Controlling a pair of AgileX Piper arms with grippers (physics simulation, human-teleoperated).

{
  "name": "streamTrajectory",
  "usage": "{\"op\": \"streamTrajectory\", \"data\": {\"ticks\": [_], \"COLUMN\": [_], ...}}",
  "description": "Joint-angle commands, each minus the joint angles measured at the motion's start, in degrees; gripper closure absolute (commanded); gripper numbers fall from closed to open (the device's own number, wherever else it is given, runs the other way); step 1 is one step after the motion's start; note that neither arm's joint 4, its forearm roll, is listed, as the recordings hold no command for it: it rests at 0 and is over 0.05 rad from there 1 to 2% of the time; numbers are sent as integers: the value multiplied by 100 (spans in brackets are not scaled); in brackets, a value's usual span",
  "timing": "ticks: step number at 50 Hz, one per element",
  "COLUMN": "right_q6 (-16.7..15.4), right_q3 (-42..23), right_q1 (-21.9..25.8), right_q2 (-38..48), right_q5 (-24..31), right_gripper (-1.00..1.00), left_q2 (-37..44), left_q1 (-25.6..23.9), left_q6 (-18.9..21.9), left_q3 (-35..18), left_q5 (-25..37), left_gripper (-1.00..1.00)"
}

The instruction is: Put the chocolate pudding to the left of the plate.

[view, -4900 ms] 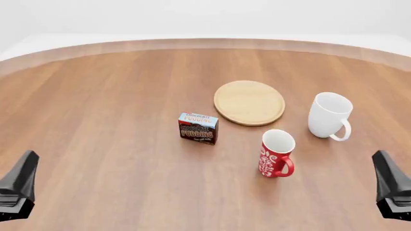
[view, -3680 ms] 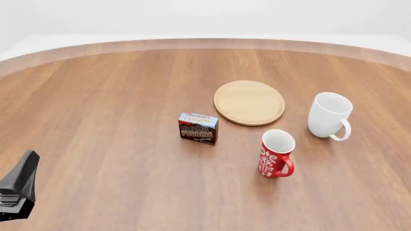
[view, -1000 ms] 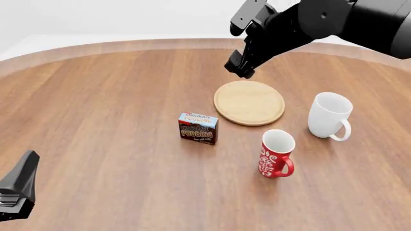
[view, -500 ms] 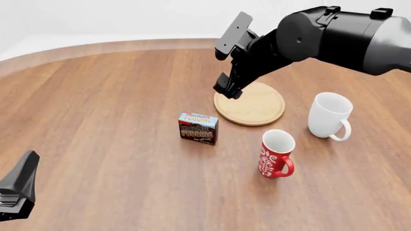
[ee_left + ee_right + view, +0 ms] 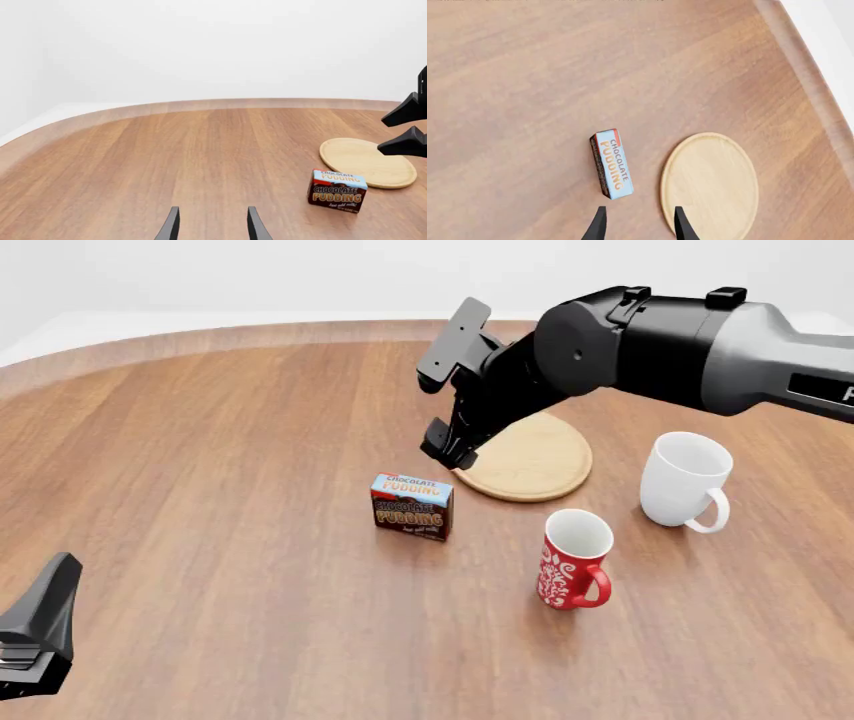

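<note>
Two risks: the right hand (image 5: 445,400), fingers spread and empty, hangs over the plate's (image 5: 534,462) left rim, so dropping here could clip the rim. The pudding (image 5: 411,506) stands upright on the bench just front-left of the plate; an off-centre grip would probably tip it. Left hand (image 5: 211,227) is spread and well apart.

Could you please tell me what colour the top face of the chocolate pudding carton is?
Light blue, with a red edge; the chocolate pudding shows it best in the right wrist view.
</note>
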Motion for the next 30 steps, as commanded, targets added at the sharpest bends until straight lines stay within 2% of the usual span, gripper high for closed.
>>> {"op": "streamTrajectory", "data": {"ticks": [1,19,20,30], "right_q6": [94,176,315,332], "right_q3": [-28,-188,-103,-92], "right_q1": [105,199,300,296], "right_q2": [156,555,820,911], "right_q5": [-87,-184,-372,-421], "right_gripper": [-100,-100,-100,-100], "left_q2": [0,0,0,0], "left_q1": [0,0,0,0], "left_q6": [0,0,0,0], "left_q3": [0,0,0,0], "left_q5": [0,0,0,0], "left_gripper": [-100,-100,-100,-100]}}
